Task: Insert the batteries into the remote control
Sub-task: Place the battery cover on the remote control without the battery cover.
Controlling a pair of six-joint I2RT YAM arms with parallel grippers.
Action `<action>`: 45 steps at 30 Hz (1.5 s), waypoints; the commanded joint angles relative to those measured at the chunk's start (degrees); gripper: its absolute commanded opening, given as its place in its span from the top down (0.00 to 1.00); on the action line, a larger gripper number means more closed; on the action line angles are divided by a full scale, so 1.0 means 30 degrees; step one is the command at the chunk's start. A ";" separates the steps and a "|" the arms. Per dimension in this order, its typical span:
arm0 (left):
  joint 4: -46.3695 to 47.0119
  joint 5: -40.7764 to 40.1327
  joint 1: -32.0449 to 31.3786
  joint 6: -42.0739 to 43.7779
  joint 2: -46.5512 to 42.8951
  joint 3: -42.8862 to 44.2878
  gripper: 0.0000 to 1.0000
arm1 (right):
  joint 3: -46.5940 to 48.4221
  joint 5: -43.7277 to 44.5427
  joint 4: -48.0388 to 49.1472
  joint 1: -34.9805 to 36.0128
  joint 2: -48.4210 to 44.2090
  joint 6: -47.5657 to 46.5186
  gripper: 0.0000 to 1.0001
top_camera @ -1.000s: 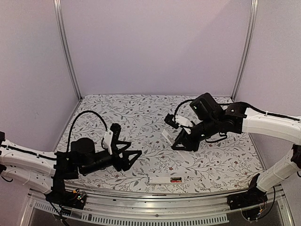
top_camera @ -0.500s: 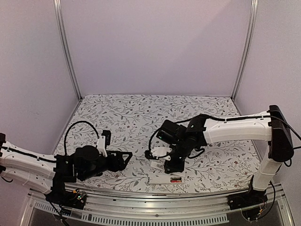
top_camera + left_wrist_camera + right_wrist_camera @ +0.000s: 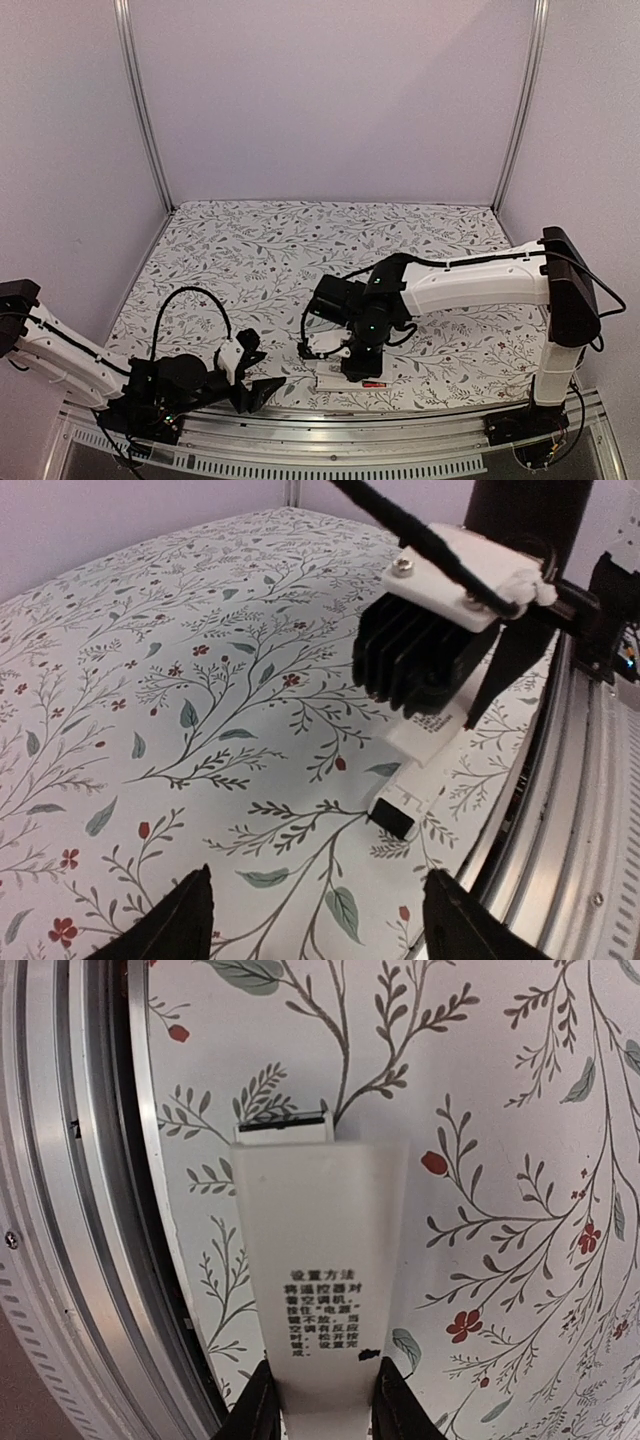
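Note:
The remote control [image 3: 335, 381] is a white bar lying near the table's front edge, and a red speck of a battery [image 3: 374, 384] shows at its right end. The black battery is not visible. My right gripper [image 3: 352, 366] hangs right over the remote, shut on a thin white cover strip [image 3: 320, 1260] printed with text. That strip lies along the remote, whose end [image 3: 282, 1132] pokes out beyond it. In the left wrist view the remote's black-tipped end [image 3: 392, 820] shows under the right gripper. My left gripper [image 3: 320, 920] stands open a little short of it, holding nothing.
The metal front rail [image 3: 330, 425] runs just beside the remote. The floral table cover [image 3: 300, 250] stretches back to the purple walls. The right arm's white link [image 3: 470, 280] spans the right half of the table.
My right arm has swung from mid-table down to the front edge, bringing the cover strip over the remote. The left arm has pulled back and lower toward the front left.

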 commanded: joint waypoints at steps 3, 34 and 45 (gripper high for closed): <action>0.2477 0.1408 -0.1027 0.4766 -0.0592 -0.1323 0.33 | 0.0900 0.0463 -0.0976 0.0352 0.0591 -0.0273 0.92; 0.7164 -0.0337 -0.3214 0.7884 0.6135 -0.0450 0.32 | 0.2221 0.1920 -0.2167 0.1240 0.2495 -0.0775 0.89; 0.7534 -0.0486 -0.3196 0.7833 0.6460 -0.0460 0.32 | 0.2338 0.1667 -0.2255 0.1415 0.2771 -0.0914 0.83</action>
